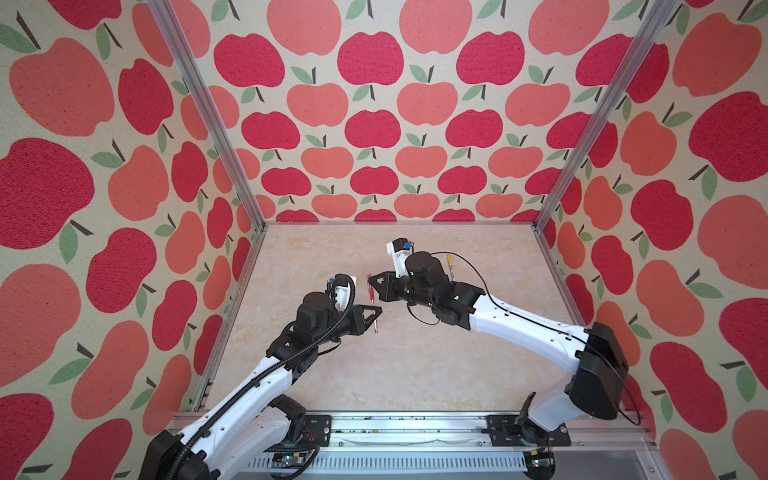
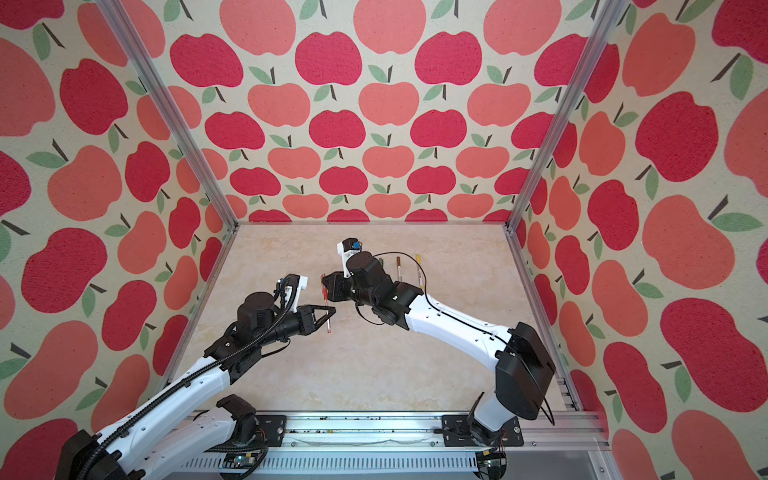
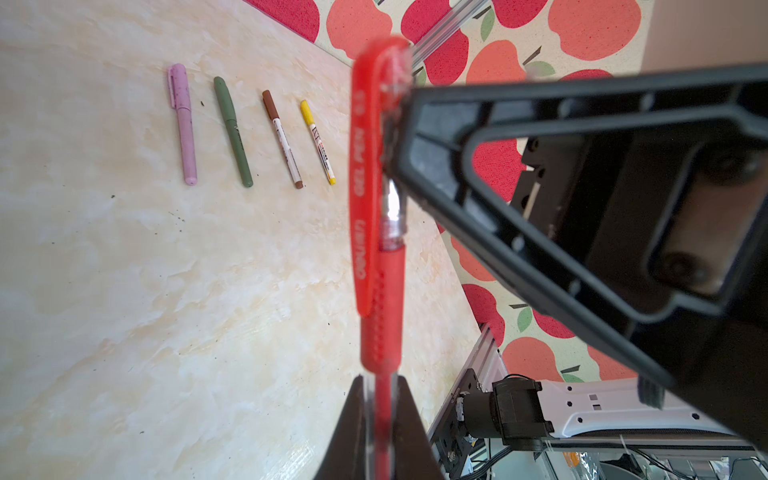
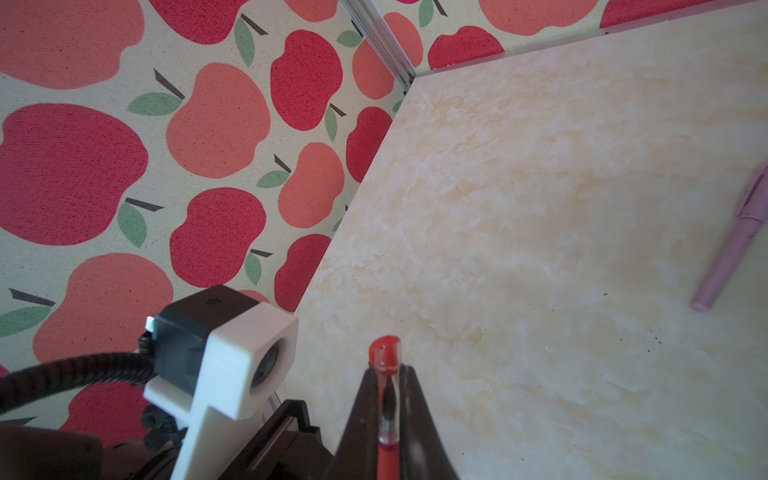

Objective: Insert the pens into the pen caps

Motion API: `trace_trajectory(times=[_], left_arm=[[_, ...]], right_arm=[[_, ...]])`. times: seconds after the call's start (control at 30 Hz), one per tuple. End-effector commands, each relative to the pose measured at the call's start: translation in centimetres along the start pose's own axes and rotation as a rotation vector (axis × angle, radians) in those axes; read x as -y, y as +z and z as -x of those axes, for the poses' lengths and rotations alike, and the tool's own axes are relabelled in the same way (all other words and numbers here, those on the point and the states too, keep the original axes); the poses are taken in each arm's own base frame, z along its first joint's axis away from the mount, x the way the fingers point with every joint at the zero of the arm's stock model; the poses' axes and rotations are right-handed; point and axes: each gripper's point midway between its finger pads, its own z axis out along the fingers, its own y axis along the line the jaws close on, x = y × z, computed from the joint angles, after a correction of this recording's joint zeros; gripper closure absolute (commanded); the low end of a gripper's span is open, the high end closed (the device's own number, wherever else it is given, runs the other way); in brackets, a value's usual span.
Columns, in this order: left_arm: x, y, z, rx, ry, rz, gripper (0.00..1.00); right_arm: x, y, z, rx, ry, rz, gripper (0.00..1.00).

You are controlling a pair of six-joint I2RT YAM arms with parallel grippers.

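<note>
Marble-look table (image 3: 166, 291) holding pink pen (image 3: 185, 124), green pen (image 3: 233, 131), brown-capped pen (image 3: 282, 139), yellow-capped pen (image 3: 318, 141) beyond red pen (image 3: 384, 316), right arm (image 1: 519, 328) partly hiding them | left gripper (image 3: 379, 380) pinching its barrel | right gripper (image 4: 388, 370) clamping its cap (image 3: 365, 166), seemingly seated

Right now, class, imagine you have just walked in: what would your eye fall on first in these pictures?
Apple-print walls around the table grab the eye first. Mid-table, the left gripper and right gripper both clamp one red pen. Beyond the right arm, four capped pens lie in a row: pink pen, green pen, brown pen, yellow pen.
</note>
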Motion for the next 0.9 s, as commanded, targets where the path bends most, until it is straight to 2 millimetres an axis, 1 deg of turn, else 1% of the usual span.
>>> trace_trajectory(times=[0.0, 0.07, 0.13, 0.27, 0.43, 0.57, 0.67, 0.77, 0.87], left_arm=[[0.4, -0.7, 2.1, 0.065, 0.053, -0.011, 1.00], [1.1, -0.7, 2.0, 0.034, 0.087, -0.045, 1.00], [1.5, -0.8, 1.6, 0.005, 0.127, -0.063, 1.00], [2.3, -1.1, 0.7, -0.052, 0.187, -0.097, 1.00], [3.3, -1.7, 0.0, -0.093, 0.220, -0.155, 1.00], [4.5, -2.0, -0.2, -0.118, 0.234, -0.219, 1.00], [6.0, -2.4, -0.2, -0.139, 0.253, -0.290, 1.00], [7.2, -2.9, -0.8, -0.187, 0.267, -0.347, 1.00], [7.6, -3.3, -1.4, -0.234, 0.278, -0.359, 1.00]], right_arm=[[-0.9, -0.8, -2.0, -0.070, -0.045, 0.040, 0.95], [-1.5, -1.1, -1.8, -0.070, -0.060, 0.067, 0.93], [-2.2, -1.6, -1.3, -0.060, -0.085, 0.094, 0.88], [-2.8, -3.3, 0.3, -0.030, -0.119, 0.133, 0.69], [-3.0, -6.0, 1.8, -0.001, -0.143, 0.174, 0.51], [-3.0, -8.2, 2.2, 0.000, -0.161, 0.216, 0.47], [-2.7, -9.7, 2.2, -0.022, -0.182, 0.238, 0.45], [-2.6, -10.8, 2.2, -0.057, -0.188, 0.277, 0.44], [-2.7, -11.3, 2.4, -0.100, -0.173, 0.330, 0.43]])
